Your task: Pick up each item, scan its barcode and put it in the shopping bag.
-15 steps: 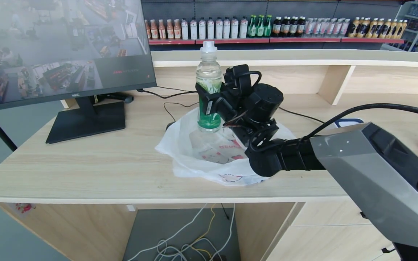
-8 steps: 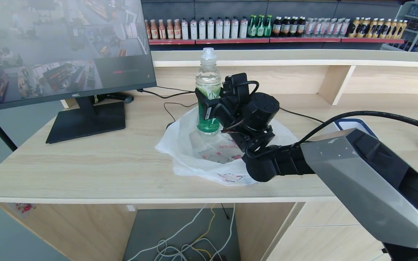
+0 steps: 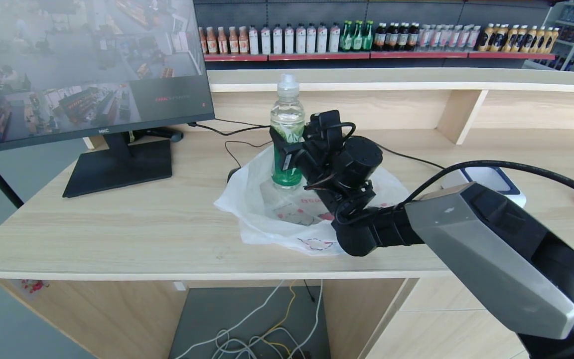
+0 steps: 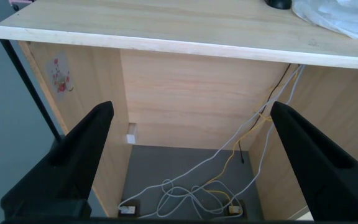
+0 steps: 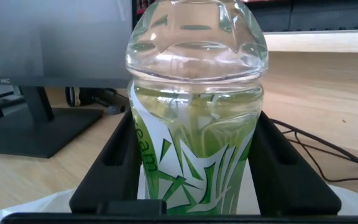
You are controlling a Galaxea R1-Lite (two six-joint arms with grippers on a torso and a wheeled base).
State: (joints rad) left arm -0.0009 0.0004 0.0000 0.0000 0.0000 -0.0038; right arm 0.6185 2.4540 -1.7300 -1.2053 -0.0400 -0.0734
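Upright over the shopping bag [image 3: 267, 219], bottle [image 3: 287, 114] clamped in right fingers [image 5: 114, 165], monitor [image 3: 82, 65] nearby; left fingers [image 4: 82, 149] wide apart, empty.

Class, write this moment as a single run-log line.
step: bagging | right gripper: shut on bottle, upright at shopping bag mouth | left gripper: open, below counter edge | scanner: on counter

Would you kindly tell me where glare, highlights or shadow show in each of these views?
Head view: a pale glare washes over the upper left of the monitor. Right wrist view: bright highlights sit on the clear shoulder of the bottle. Left wrist view: the top of the counter is evenly lit, the recess beneath it dimmer.
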